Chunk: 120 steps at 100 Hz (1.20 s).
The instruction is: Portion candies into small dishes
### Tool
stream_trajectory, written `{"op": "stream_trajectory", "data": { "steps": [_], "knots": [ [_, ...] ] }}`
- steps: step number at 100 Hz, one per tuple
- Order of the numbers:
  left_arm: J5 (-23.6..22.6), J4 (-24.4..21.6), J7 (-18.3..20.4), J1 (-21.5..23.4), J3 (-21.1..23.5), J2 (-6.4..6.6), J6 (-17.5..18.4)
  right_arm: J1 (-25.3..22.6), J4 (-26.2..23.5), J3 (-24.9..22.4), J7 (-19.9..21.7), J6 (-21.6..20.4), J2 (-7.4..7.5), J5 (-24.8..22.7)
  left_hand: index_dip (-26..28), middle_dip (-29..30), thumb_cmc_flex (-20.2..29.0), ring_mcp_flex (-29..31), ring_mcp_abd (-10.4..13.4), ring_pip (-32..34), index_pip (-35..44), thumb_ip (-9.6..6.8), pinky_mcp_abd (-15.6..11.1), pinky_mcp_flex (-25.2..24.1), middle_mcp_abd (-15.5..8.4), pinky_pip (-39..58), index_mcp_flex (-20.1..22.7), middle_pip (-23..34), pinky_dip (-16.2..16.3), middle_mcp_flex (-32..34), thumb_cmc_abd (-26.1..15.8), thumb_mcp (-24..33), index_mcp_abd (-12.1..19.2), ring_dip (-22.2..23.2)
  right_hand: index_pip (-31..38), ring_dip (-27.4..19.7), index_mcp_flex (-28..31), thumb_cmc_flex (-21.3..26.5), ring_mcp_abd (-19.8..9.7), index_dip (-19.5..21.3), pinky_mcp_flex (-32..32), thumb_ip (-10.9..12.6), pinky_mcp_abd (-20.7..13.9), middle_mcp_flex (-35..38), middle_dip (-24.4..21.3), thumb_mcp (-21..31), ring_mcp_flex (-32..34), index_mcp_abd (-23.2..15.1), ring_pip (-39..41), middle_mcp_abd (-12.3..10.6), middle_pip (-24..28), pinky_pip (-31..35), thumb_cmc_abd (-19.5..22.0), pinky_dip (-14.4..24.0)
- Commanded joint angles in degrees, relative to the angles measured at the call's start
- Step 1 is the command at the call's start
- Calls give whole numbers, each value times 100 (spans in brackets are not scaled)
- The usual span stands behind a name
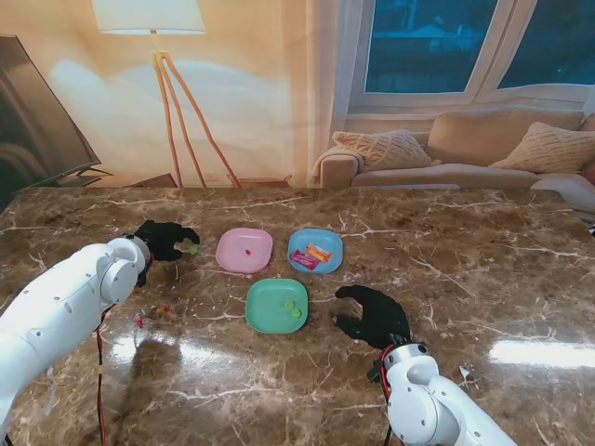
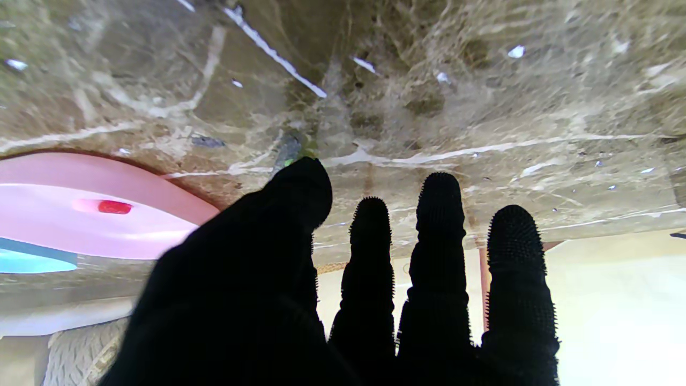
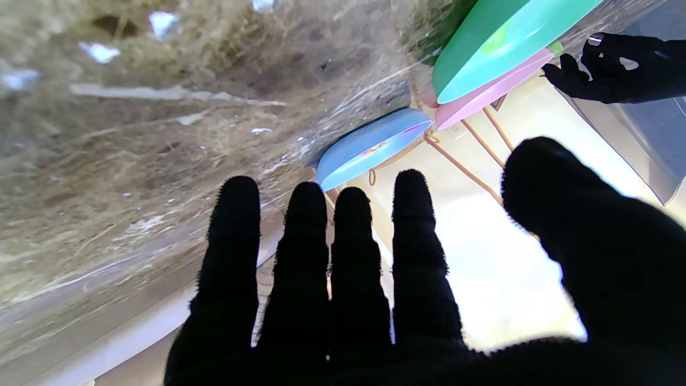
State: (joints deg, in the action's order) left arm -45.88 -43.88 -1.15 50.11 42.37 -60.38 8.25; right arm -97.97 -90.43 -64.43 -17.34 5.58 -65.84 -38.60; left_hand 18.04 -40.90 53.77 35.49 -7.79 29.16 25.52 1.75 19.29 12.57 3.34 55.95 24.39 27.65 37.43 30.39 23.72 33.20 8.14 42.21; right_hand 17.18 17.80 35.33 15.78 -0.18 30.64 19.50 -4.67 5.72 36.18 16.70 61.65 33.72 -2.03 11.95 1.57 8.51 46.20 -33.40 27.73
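Brown marble tabletop [image 1: 446,232] carries three small dishes near its middle: a pink dish [image 1: 244,250] to the left, a blue dish [image 1: 315,250] just beside it on the right, and a green dish [image 1: 277,305] nearer to me, between the two. The pink dish holds one small red candy [image 1: 247,250]; the blue dish holds wrapped candies [image 1: 312,256] in orange and magenta; the green dish holds two small green candies [image 1: 292,308]. The left hand [image 1: 164,240] sits left of the pink dish with a small green candy [image 1: 192,249] at its fingertips; whether thumb and finger pinch it or merely touch it cannot be told, since in the left wrist view the thumb [image 2: 297,187] hides all but a green sliver, and the other three fingers stand straight and apart. Loose candies [image 1: 158,311] lie on the tabletop nearer to me beside the left arm, too small to make out singly. The right hand [image 1: 374,315] rests right of the green dish, apart from it, fingers spread and holding nothing. The right wrist view cuts off the green dish at the frame edge.
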Motion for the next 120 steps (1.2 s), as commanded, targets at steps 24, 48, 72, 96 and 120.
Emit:
{"op": "stream_trajectory", "data": {
  "steps": [24, 48, 72, 96, 120],
  "knots": [
    [277, 453, -219, -305, -439, -141, 98, -11, 54, 26, 129, 44, 5, 40, -116, 53, 279, 115, 34, 158, -66, 11, -21, -15, -155, 14, -123, 56, 124, -192, 33, 3, 144, 141, 45, 134, -29, -38, 191, -55, 20, 80, -24, -135, -11, 69, -20, -164, 26, -22, -16, 105, 64, 112],
    [633, 944, -390, -622, -977, -317, 156, 1, 72, 29, 139, 48, 4, 54, -117, 85, 300, 128, 34, 168, -44, 9, -17, -12, -140, 13, -84, 47, 123, -190, 1, -15, 82, 139, 45, 134, -30, -38, 188, -55, 20, 81, -25, -142, -12, 69, -19, -161, 25, -24, -20, 103, 64, 111],
    [834, 1343, -651, -831, -1355, -471, 286, 21, 94, 37, 163, 33, 6, 76, 227, 318, 136, 263, 29, 189, 548, 42, 2, 46, -230, 43, 429, -27, 109, -5, 149, 16, -30, 91, 43, 135, -34, -33, 186, -56, 19, 79, -24, -146, -13, 69, -13, -163, 27, -25, -21, 103, 60, 111],
    [962, 1643, -794, -938, -1674, -568, 331, 28, 112, 40, 174, -2, 5, 101, 881, 402, 17, 331, 36, 212, 1181, 83, 30, 55, -229, 66, 479, 46, 85, 109, 284, 108, 13, 44, 43, 133, -34, -33, 184, -56, 20, 79, -26, -146, -14, 72, -20, -165, 23, -25, -20, 103, 67, 111],
    [1070, 1913, -986, -990, -1874, -664, 365, 46, 127, 58, 195, -24, 8, 115, 1358, -582, 207, 632, 86, 322, 1515, 281, 33, 178, -387, 150, 468, 27, 43, 777, 495, -134, 8, 24, 41, 133, -41, -32, 187, -58, 23, 78, -27, -147, -14, 71, -23, -158, 21, -21, -19, 102, 68, 112]
  ]
}}
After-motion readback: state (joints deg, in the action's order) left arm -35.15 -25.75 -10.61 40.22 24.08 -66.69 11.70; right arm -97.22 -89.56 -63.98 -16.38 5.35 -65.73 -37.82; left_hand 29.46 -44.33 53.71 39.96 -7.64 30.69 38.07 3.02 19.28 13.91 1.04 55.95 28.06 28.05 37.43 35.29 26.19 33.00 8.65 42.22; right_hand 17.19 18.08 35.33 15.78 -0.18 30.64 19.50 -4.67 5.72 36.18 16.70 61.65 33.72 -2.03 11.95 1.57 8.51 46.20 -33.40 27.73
